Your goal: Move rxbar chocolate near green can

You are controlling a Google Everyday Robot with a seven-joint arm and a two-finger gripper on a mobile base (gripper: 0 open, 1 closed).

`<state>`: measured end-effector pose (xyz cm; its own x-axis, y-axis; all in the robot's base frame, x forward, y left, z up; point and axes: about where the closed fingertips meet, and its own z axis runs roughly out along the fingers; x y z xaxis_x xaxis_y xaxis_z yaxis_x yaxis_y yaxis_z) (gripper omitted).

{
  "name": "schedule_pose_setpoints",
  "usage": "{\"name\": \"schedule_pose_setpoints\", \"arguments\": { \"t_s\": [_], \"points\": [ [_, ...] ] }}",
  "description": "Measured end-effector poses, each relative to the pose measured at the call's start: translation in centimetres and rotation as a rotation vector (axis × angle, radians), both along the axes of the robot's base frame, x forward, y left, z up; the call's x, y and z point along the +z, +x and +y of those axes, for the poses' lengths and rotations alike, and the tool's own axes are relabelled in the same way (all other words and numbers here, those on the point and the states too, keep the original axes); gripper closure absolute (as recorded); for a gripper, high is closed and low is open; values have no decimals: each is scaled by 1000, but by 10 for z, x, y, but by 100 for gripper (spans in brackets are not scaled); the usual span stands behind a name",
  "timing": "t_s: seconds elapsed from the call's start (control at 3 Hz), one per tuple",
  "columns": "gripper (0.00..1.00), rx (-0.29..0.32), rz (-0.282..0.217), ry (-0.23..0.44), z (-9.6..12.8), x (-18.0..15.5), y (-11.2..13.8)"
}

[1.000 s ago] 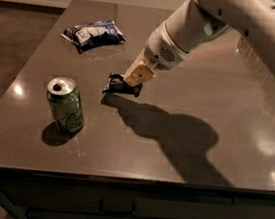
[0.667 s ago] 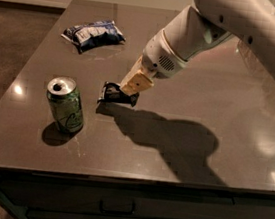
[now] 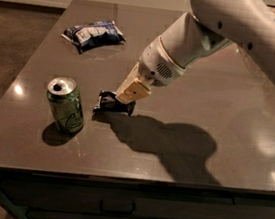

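Observation:
The green can (image 3: 66,104) stands upright near the table's front left, with a silver top and white swirls. The rxbar chocolate (image 3: 112,102), a small black wrapped bar, sits just right of the can, a short gap between them. My gripper (image 3: 128,94) comes down from the upper right on the white arm and its pale fingers (image 3: 134,88) are opening at the bar's right end, a little above the tabletop.
A puffy blue-and-white snack bag (image 3: 93,33) lies at the back left of the grey table (image 3: 202,155). The table's front edge runs below the can, with drawers under it. My arm casts a dark shadow right of the bar.
My gripper has carried the bar to the left and toward the front, closer to the green can. The can and the snack bag have not moved.

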<state>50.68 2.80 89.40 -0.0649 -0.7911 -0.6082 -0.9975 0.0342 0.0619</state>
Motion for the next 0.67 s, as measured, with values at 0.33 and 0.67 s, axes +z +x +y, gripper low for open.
{"name": "schedule_pose_setpoints", "arguments": {
  "t_s": [0.33,0.67],
  "points": [
    [13,3,1,0,1,-1,-1],
    [0,5,1,-1,3,-1,-1]
  ]
}}
